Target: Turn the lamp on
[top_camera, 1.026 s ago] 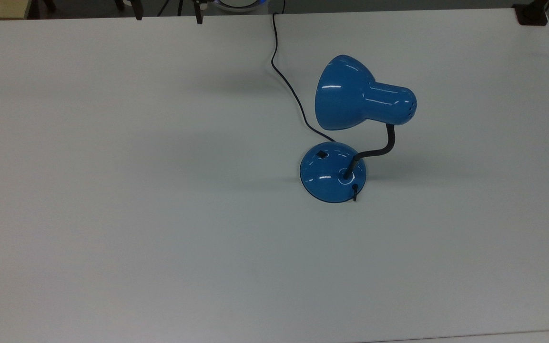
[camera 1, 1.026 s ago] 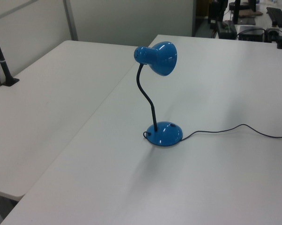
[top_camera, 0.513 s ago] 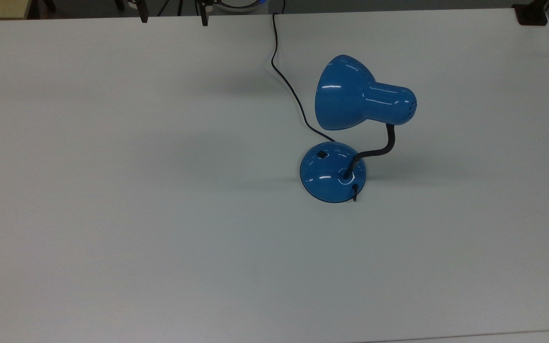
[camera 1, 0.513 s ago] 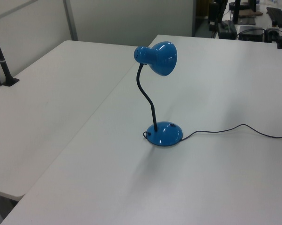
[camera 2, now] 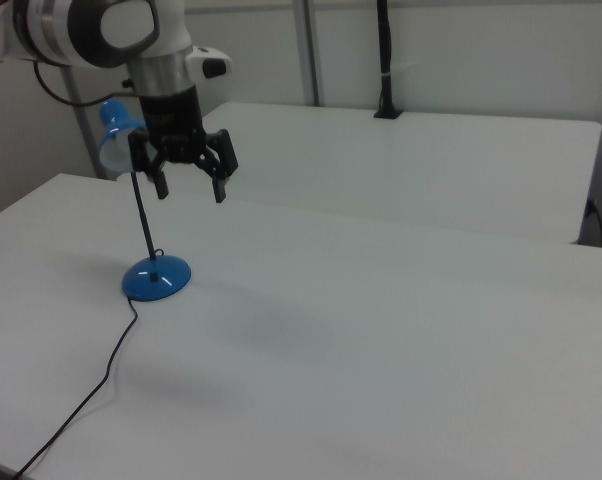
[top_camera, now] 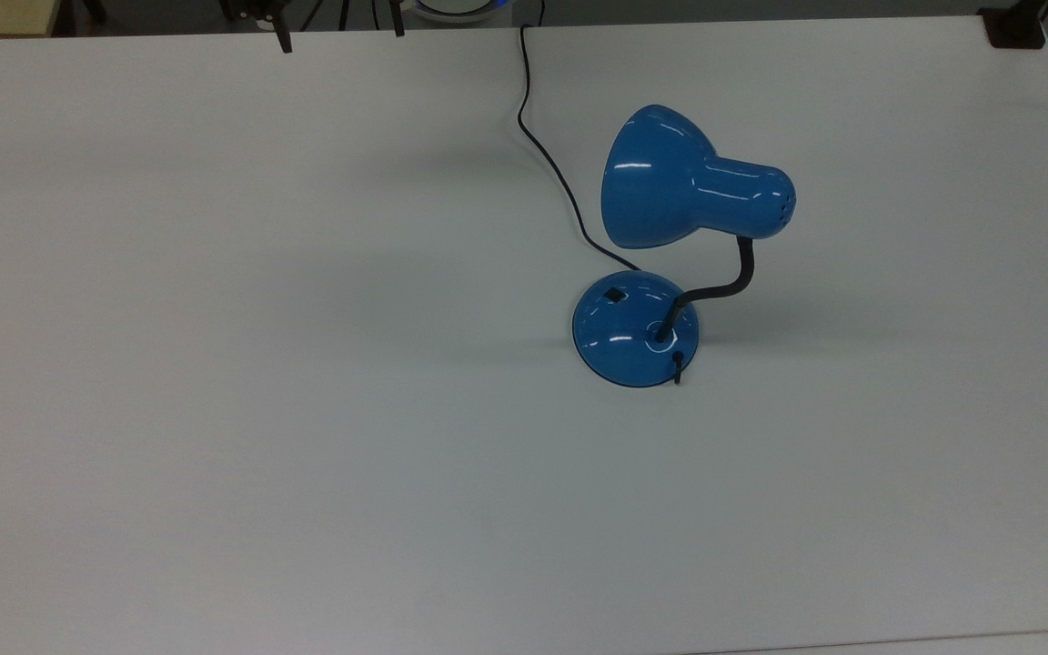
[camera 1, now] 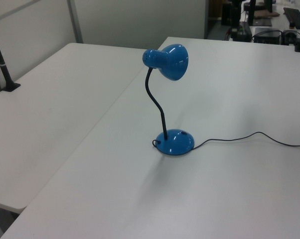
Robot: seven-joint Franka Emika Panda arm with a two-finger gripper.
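Lamp point(top_camera: 670, 255): blue, glossy; stands on white table point(top_camera: 260, 409), toward the top view's right of centre. Not lit.
- Base point(top_camera: 633, 329): round dome, likely weighted, prob. stays put under a light press. Glossy = slippery for fingertips.
- Switch point(top_camera: 615, 294): small black rocker on dome, on the top view's upper-left side. Contact pt for task; judged: push w/ one fingertip, straight down, no grasp needed.
- Neck point(top_camera: 724, 289): black gooseneck, bent; flexes if bumped. Avoid.
- Shade point(top_camera: 665, 182): bell shape, thin metal by look, overhangs near switch, so approach from the open side.
- Cord point(top_camera: 547, 155): black, runs off table's far edge in top view.
- Gripper point(camera 2: 189, 186): fingers spread, holding nothing; in air, well above table, apart from lamp.
Hard to see: switch position (on/off) too small to tell; bulb hidden inside shade; in right view shade partly behind arm point(camera 2: 111, 30). Gripper cut off at top view's upper edge.
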